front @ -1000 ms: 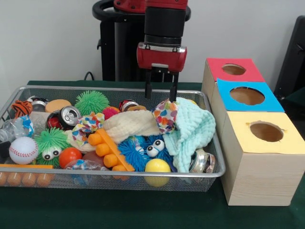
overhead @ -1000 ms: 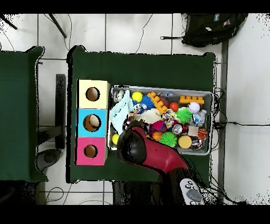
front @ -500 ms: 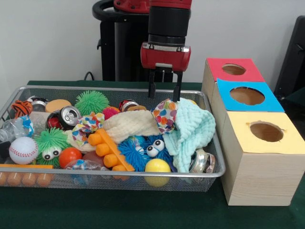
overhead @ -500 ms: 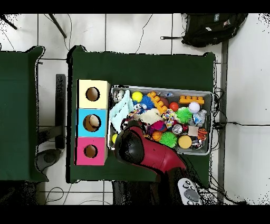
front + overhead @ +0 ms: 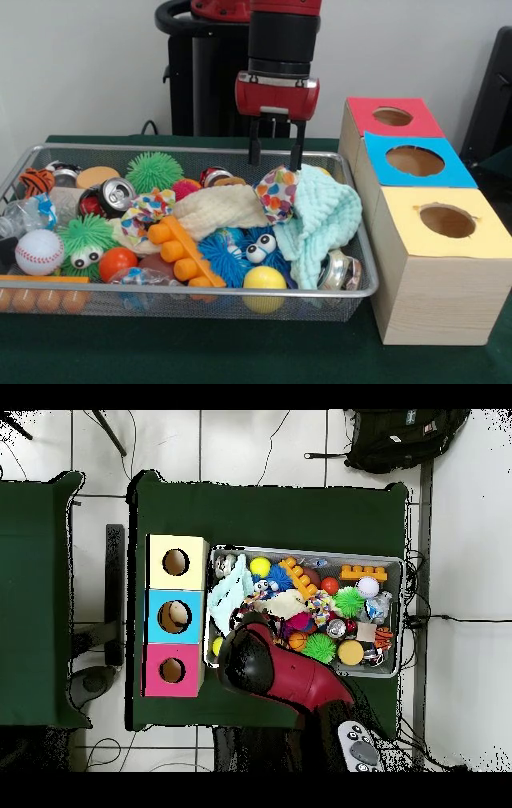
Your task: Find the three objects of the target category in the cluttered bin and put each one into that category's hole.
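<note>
While hovering end effector [image 5: 277, 155], prongs spread, empty, above polka-dot cloth [image 5: 278, 192], I'm judging it soft, light, floppy; pinching bunched top fold looks best.

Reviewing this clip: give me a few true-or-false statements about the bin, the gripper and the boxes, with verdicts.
1. The gripper hangs open and empty above the bin. True.
2. The yellow box stands nearest the camera in the front view. True.
3. The baseball lies inside the red box. False: it lies at the bin's left end.
4. The mint cloth lies by the bin's right end. True.
5. The yellow ball sits on the blue box. False: it sits in the bin.
</note>
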{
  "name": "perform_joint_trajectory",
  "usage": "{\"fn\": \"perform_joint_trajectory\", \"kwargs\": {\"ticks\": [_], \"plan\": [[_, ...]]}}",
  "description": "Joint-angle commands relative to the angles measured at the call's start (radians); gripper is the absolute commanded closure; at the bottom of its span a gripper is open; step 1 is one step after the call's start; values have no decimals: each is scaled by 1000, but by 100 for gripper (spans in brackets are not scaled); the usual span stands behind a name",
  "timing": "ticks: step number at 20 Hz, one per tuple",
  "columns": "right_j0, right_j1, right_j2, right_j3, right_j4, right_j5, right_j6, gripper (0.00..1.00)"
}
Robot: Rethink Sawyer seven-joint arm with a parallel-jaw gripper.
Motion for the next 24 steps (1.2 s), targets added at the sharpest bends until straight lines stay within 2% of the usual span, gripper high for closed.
{"fn": "perform_joint_trajectory", "kwargs": {"ticks": [1,6,9,12,15,19,24], "plan": [[-27,-10,104,-52,47,24,213,0],[28,-40,23,-94,71,169,181,0],[63,-46,-26,-117,64,209,167,0],[89,-58,-62,-112,43,182,165,0],[112,-76,-98,-123,32,206,161,0],[84,-76,-74,-97,25,165,161,0],[80,-47,-81,-127,15,156,146,0]]}}
